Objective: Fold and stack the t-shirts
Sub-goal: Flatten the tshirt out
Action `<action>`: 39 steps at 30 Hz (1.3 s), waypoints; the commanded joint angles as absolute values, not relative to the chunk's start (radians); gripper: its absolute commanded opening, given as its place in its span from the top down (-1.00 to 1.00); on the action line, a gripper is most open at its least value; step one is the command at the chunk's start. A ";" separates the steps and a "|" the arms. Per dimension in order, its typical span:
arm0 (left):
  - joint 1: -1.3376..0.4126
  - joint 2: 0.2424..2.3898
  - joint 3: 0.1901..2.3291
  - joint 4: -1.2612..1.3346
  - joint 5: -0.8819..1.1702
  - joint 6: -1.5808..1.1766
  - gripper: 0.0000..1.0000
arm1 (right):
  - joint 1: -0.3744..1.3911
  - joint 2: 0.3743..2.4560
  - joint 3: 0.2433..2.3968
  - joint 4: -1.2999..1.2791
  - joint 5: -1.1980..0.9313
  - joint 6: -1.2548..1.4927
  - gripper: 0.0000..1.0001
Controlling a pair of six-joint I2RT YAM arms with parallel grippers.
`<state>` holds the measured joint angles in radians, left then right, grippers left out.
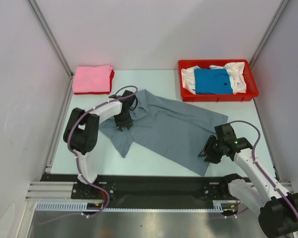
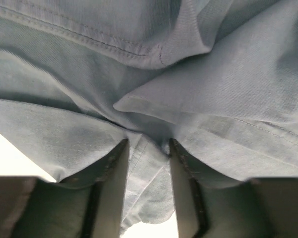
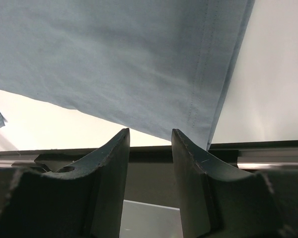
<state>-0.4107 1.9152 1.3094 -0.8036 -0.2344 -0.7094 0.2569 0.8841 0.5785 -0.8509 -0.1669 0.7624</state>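
Note:
The slate grey t-shirt lies spread and rumpled across the middle of the table. My left gripper is pressed down on its left part near the collar. In the left wrist view the jaws stand apart, with a loose fold of the grey cloth bunched between the fingertips. My right gripper is at the shirt's near right corner. In the right wrist view it is open and empty, and the hemmed edge of the shirt lies just beyond the tips.
A folded pink shirt lies on a red one at the back left. A red tray at the back right holds a blue shirt and a white shirt. The table's black front rail is close to my right gripper.

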 commanded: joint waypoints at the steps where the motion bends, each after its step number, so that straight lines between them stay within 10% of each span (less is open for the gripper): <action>1: -0.416 1.916 1.350 -0.810 -0.261 -0.727 0.17 | 0.247 0.868 0.575 -0.862 -0.175 0.747 0.11; 12: -0.417 1.786 1.318 -0.815 -0.253 -0.704 0.98 | 0.245 0.914 0.560 -0.913 -0.089 0.790 0.10; 25: -0.440 1.304 1.060 -0.683 -0.091 -0.591 0.99 | 0.170 0.858 0.445 -0.962 -0.035 1.124 0.15; 39: -0.440 1.183 0.995 -0.680 -0.048 -0.574 0.99 | 0.480 0.805 0.439 -1.026 -0.006 1.357 -0.01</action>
